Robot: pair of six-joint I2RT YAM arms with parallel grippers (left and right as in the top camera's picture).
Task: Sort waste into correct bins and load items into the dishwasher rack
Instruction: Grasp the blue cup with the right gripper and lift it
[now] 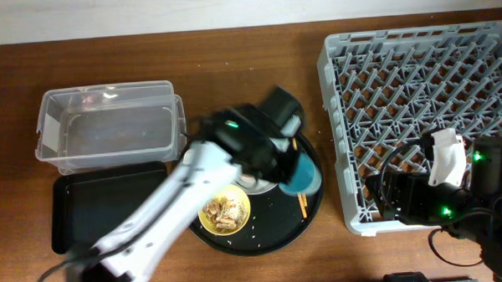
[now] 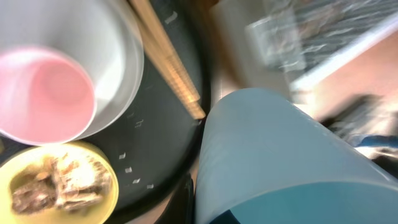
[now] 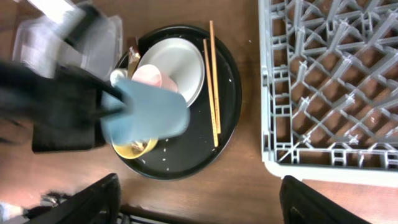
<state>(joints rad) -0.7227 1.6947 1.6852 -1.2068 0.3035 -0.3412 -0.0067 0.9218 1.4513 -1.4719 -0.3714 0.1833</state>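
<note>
Brown table [image 1: 247, 42], blue cup [image 2: 280, 162] blurred, plate [image 3: 184, 61] half-hidden

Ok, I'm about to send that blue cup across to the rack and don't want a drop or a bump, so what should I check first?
1. Blue cup held by the left gripper: ok, it hangs above the round tray.
2. Rack has free pegs: ok, no dishes show in it.
3. Right gripper open and empty: ok.
4. Right arm out of the way: not ok, it lies over the rack's front edge.
5. Cup empty inside: cannot tell, its inside does not show plainly.
6. Chopsticks apart from the cup: ok, they lie flat on the tray.
</note>
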